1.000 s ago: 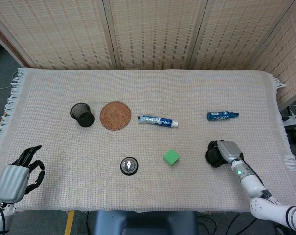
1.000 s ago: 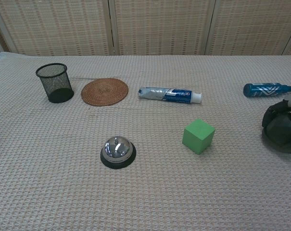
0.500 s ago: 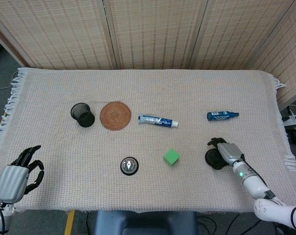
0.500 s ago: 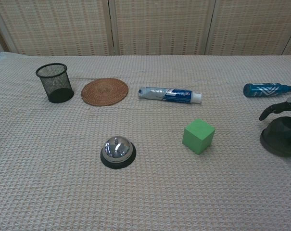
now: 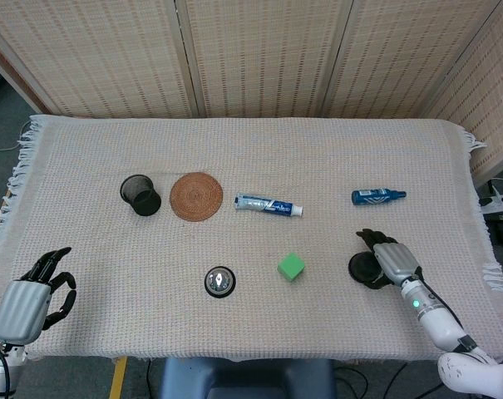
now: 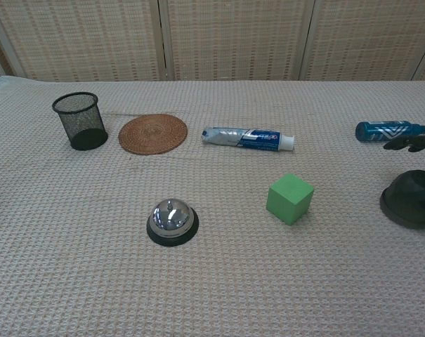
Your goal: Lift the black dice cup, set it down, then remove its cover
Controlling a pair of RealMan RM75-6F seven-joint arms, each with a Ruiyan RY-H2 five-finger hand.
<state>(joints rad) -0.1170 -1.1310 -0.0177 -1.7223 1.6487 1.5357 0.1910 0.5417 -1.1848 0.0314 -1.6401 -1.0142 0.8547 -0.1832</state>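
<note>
At roughly four o'clock on the worktop [image 5: 334, 150], the black dice cup [image 6: 409, 198] sits upright on its base, just right of the green cube [image 5: 291, 266] and below the blue bottle [image 5: 377, 196]. Your right hand [image 5: 394, 258] hangs over the cup's three o'clock side, fingers spread and holding nothing; the chest view shows fingertips [image 6: 402, 142] clear above the dome. Whether the palm touches the cup, you cannot tell from overhead. Your left hand [image 5: 31, 295] rests at eight o'clock, fingers loosely apart, empty, well away. Judgement: cup looks set down, cover removal is the step in hand. Bring the fingers down around the dome's upper part, not the wide base rim. Close evenly, lift straight up, slowly, so the base stays put. Watch for the base dragging along.
</note>
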